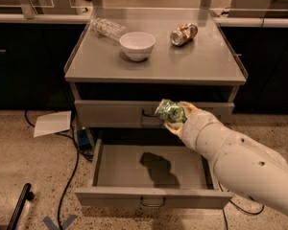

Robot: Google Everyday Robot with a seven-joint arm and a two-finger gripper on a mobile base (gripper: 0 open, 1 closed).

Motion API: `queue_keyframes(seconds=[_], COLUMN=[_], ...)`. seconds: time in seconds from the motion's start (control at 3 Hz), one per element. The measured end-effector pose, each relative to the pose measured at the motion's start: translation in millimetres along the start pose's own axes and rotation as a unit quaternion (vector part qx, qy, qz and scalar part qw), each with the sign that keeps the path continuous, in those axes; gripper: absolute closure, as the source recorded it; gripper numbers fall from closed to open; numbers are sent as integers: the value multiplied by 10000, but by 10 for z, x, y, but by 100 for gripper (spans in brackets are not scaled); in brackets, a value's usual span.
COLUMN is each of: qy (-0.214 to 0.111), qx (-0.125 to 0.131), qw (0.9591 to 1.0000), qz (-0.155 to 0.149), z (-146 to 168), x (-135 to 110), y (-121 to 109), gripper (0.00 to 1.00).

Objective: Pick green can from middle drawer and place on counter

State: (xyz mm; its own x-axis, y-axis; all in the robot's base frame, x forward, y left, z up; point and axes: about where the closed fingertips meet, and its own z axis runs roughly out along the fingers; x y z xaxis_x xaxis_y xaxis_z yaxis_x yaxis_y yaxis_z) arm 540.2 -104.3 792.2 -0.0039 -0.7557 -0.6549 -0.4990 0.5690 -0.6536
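Observation:
My gripper point(172, 115) is shut on the green can point(169, 111), a small shiny green can with pale markings. It holds the can in the air in front of the shut upper drawer front, above the open middle drawer point(153, 195), whose grey floor shows only the arm's shadow. The counter point(182, 63) is the flat grey cabinet top just above and behind the can. My pale arm reaches in from the lower right.
On the counter stand a white bowl point(137, 45), a lying clear plastic bottle point(107, 27) and a lying brown-gold and silver can point(183, 33). A sheet of paper point(53, 123) and black cables lie on the speckled floor at the left.

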Motion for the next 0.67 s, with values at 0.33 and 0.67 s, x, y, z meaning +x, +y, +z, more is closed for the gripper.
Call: queue_keyframes(seconds=[0.33, 0.67], qy=[-31, -32], qx=[404, 405], qw=[9983, 9983], qz=[-417, -417], z=[-361, -361], x=[-344, -344], y=[-261, -261], gripper=[100, 100])
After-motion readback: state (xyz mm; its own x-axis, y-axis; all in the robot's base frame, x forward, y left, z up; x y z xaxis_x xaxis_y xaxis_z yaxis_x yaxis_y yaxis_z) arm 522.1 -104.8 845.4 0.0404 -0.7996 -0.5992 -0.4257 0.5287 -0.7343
